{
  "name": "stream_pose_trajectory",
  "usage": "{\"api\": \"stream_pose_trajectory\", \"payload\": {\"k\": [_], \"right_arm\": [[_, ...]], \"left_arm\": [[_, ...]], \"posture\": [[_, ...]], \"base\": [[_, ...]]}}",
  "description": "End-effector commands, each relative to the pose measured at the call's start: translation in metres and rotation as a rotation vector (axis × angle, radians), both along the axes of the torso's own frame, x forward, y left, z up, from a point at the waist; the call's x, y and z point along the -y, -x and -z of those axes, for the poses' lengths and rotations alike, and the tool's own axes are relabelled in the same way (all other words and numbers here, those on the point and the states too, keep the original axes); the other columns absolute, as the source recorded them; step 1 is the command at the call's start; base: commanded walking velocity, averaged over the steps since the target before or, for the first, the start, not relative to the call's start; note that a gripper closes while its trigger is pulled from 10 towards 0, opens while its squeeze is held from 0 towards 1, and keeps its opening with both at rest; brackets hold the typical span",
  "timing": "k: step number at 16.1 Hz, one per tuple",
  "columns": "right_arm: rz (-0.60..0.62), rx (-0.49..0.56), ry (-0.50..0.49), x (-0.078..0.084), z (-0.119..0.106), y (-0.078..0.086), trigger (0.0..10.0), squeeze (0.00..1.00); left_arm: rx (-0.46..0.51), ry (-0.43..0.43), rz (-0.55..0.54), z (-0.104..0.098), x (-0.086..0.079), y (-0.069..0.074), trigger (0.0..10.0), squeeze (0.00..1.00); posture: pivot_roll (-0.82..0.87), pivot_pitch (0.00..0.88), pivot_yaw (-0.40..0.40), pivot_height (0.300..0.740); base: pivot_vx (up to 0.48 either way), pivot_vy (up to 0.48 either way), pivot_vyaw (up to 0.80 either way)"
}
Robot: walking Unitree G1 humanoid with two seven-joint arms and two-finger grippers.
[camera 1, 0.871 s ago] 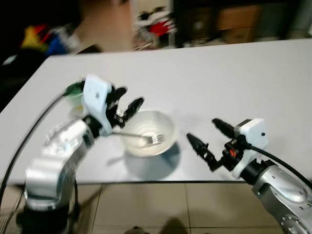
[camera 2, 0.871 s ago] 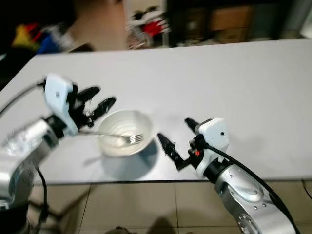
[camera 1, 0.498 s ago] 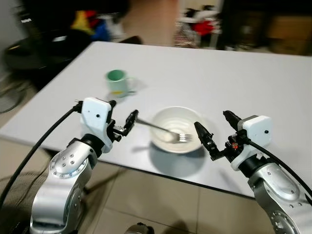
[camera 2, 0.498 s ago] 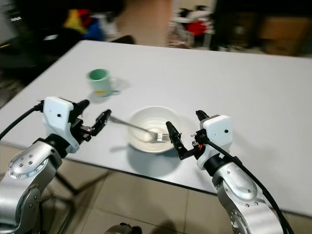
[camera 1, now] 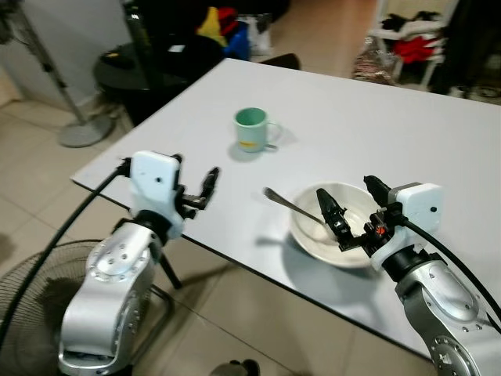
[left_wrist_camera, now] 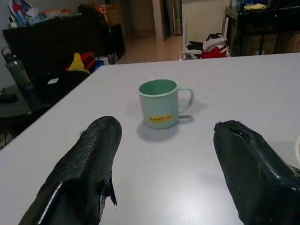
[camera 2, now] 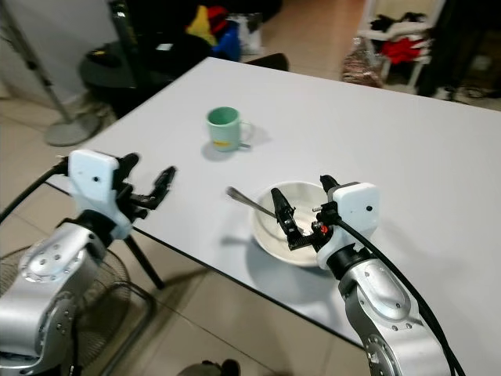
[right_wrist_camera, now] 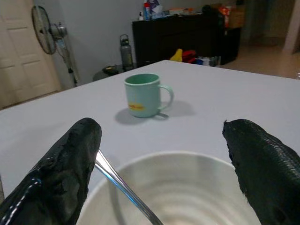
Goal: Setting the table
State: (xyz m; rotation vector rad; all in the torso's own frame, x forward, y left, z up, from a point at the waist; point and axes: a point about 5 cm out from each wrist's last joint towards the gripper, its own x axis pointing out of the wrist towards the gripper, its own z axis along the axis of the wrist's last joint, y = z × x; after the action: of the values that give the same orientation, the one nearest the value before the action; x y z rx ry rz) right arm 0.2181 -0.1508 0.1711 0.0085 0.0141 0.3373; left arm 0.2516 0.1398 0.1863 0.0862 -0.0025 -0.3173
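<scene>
Since previous frame, left gripper [camera 1: 196,190] moved away from silver metal fork [camera 1: 291,205], pulled back to table edge at 9 o'clock, jaws open, empty. Fork rested in white ceramic bowl [camera 1: 338,235], handle pointing 10 o'clock. Right gripper [camera 1: 350,210] spread wide over bowl, holding nothing. Mint green mug [camera 1: 253,130] stood well apart at 11 o'clock. Likely next: turn left, away from table.

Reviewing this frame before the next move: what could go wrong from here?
1. The right tool hangs open right over the bowl, one finger beside the fork handle. A small swing could flip the fork out or shove the bowl.
2. The bowl sits near the table edge, so a push toward the robot might tip it off.
3. The left tool is open at the table's edge, facing the mug; a low reach could clip the edge.
</scene>
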Motion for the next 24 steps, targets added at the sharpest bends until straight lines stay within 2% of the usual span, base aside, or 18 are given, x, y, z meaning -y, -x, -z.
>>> {"api": "stream_pose_trajectory", "payload": {"k": [1, 4, 6, 11, 17, 22, 24], "right_arm": [[-0.036, 0.003, 0.004, -0.005, 0.0, 0.001, 10.0, 1.0], [-0.042, 0.006, -0.003, -0.008, -0.002, 0.002, 10.0, 1.0], [-0.044, 0.009, -0.004, -0.009, -0.002, 0.001, 10.0, 1.0], [-0.08, 0.001, -0.012, -0.011, -0.004, 0.002, 10.0, 1.0], [-0.08, -0.006, -0.029, -0.011, -0.002, 0.003, 10.0, 1.0], [-0.106, -0.016, -0.027, -0.009, 0.004, -0.001, 10.0, 1.0], [-0.1, -0.023, -0.023, -0.006, 0.008, -0.002, 10.0, 1.0]], "left_arm": [[0.001, -0.022, -0.01, 0.0, -0.002, -0.001, 10.0, 0.0], [-0.015, -0.037, -0.024, 0.006, -0.006, 0.006, 10.0, 0.0], [-0.023, 0.008, -0.029, 0.006, -0.005, 0.005, 10.0, 0.0], [-0.023, -0.013, -0.025, 0.006, -0.004, 0.008, 10.0, 0.0], [-0.022, -0.005, -0.007, 0.004, -0.003, 0.004, 10.0, 0.0], [-0.018, -0.017, -0.018, 0.003, -0.006, 0.006, 10.0, 0.0], [-0.021, -0.025, -0.021, 0.004, -0.008, 0.005, 10.0, 0.0]], "posture": [[0.04, 0.0, 0.094, 0.74], [0.05, 0.0, 0.082, 0.74], [0.05, 0.0, 0.075, 0.74], [0.06, 0.0, 0.072, 0.74], [0.05, 0.0, 0.084, 0.74], [0.08, 0.0, 0.069, 0.74], [0.08, 0.0, 0.068, 0.74]], "base": [[0.0, 0.0, 0.8], [0.0, 0.0, 0.8], [0.0, 0.0, 0.8], [0.0, 0.0, 0.8], [0.0, 0.0, 0.8], [0.0, 0.3, 0.8], [0.0, 0.317, 0.22]]}}
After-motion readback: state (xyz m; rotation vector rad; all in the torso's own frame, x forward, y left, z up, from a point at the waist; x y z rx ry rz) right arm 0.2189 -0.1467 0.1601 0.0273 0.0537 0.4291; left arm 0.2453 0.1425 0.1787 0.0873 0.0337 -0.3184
